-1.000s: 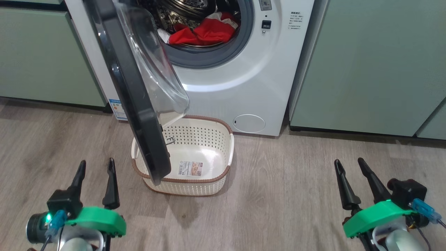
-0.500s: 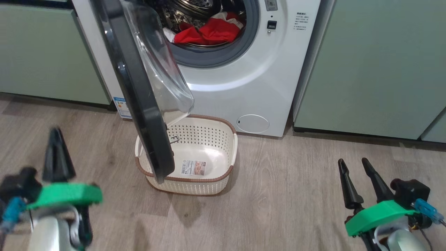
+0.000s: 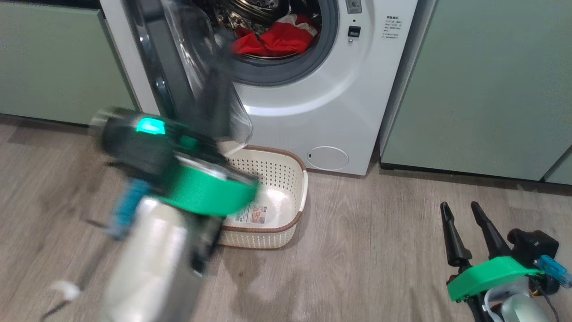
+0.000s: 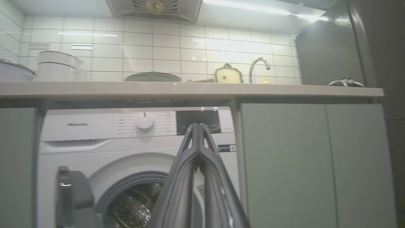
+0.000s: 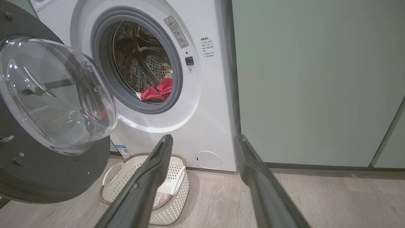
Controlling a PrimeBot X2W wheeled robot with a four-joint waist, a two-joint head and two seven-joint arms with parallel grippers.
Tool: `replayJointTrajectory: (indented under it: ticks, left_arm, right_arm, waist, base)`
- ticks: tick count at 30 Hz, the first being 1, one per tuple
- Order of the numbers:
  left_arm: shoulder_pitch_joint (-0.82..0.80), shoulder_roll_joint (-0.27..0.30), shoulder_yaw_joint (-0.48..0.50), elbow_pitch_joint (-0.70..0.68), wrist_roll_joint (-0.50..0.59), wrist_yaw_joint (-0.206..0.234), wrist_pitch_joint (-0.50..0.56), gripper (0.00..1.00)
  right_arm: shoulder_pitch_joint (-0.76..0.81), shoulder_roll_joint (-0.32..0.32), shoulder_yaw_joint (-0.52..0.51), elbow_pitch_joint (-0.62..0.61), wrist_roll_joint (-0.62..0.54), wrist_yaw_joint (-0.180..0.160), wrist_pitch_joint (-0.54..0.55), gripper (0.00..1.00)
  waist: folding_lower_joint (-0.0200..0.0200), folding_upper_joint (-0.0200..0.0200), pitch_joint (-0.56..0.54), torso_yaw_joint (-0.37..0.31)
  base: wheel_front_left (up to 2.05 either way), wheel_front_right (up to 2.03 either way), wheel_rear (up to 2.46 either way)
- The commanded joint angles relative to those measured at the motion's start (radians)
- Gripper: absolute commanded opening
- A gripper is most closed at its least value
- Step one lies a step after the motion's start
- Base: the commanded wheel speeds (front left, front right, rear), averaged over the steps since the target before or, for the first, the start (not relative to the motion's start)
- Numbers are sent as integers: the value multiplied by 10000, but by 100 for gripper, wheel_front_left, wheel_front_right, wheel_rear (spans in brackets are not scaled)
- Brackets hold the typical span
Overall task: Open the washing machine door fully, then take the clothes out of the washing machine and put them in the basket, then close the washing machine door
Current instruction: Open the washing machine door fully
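The left fingers (image 4: pixel 186 164) shut together and swung up toward the black-rimmed clear round door (image 5: pixel 53 104), maybe to push it wider; right fingers (image 5: pixel 152 171) apart, lower right.

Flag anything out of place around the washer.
Nothing spilled or damaged. One oddity: the washing machine door stands only partly open, crowding the left side of the basket, which may hamper dropping the clothes in.

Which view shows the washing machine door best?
The right wrist view: the door appears nearly whole, window and black rim sharp. The head view has it blurred, partly behind the left arm; the left wrist view catches its edge.
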Motion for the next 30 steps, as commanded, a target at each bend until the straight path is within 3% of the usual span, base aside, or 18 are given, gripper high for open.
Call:
replayJointTrajectory:
  ticks: [1, 6, 12, 21, 30]
  left_arm:
    - [-332, 122, -166, -313, -46, 65, 137, 0]
    - [158, 122, -2551, 377, -398, 248, 298, 0]
    - [837, 122, -3677, 2414, -874, 737, -260, 0]
    - [656, 145, -2673, 5910, -1485, 1329, -1315, 0]
    - [274, 234, -1157, 6822, -1717, 1362, -1463, 0]
  right_arm:
    - [-101, -41, 105, -283, 16, -6, -93, 100]
    - [-149, -25, 37, -365, -9, -6, -93, 100]
    - [-162, -17, -4, -404, -42, -6, -93, 100]
    - [-178, -42, 29, -378, -38, -6, -93, 100]
    - [-104, -59, 93, -360, -63, -6, -93, 100]
  waist:
    - [0, 0, 35, -18]
    - [0, 0, 173, -71]
    - [0, 0, 264, -151]
    - [0, 0, 294, -219]
    - [0, 0, 268, -83]
  base:
    - [0, 0, 0]
    - [0, 0, 0]
    - [0, 0, 0]
    - [0, 0, 0]
    - [0, 0, 0]
